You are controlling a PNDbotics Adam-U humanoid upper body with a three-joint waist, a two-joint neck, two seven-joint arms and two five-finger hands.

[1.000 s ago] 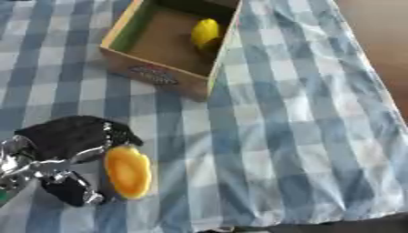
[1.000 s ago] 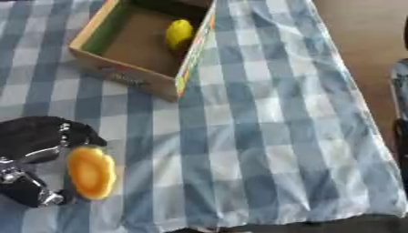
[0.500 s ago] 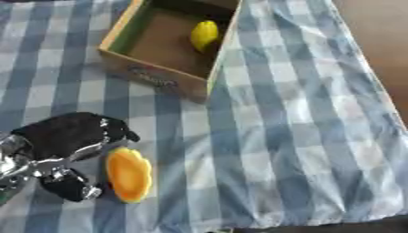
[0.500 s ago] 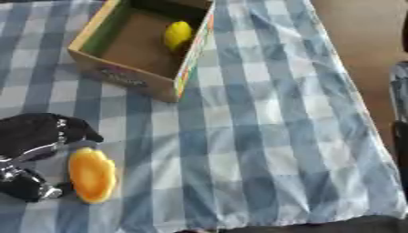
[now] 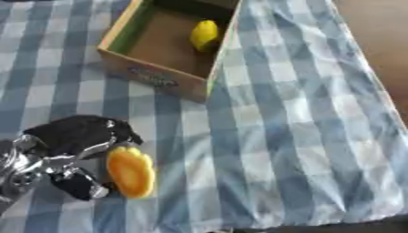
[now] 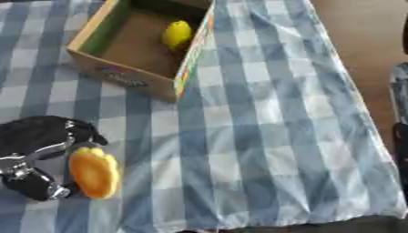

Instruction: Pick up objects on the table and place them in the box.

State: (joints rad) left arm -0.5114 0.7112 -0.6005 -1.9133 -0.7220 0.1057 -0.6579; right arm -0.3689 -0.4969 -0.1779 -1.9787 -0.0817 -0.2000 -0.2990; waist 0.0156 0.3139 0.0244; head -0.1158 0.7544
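Open cardboard box [image 5: 163,79] — far edge of checked tablecloth [image 5: 295,136] — holds one yellow lemon-like fruit [image 5: 204,33]. Left hand [image 5: 68,152], near corner, open beside flat orange object [image 5: 131,171].

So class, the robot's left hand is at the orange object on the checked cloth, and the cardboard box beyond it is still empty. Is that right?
Not quite: the box is not empty. The left eye view shows a yellow object lying inside it. The rest holds: the left hand is at the orange object on the checked cloth.
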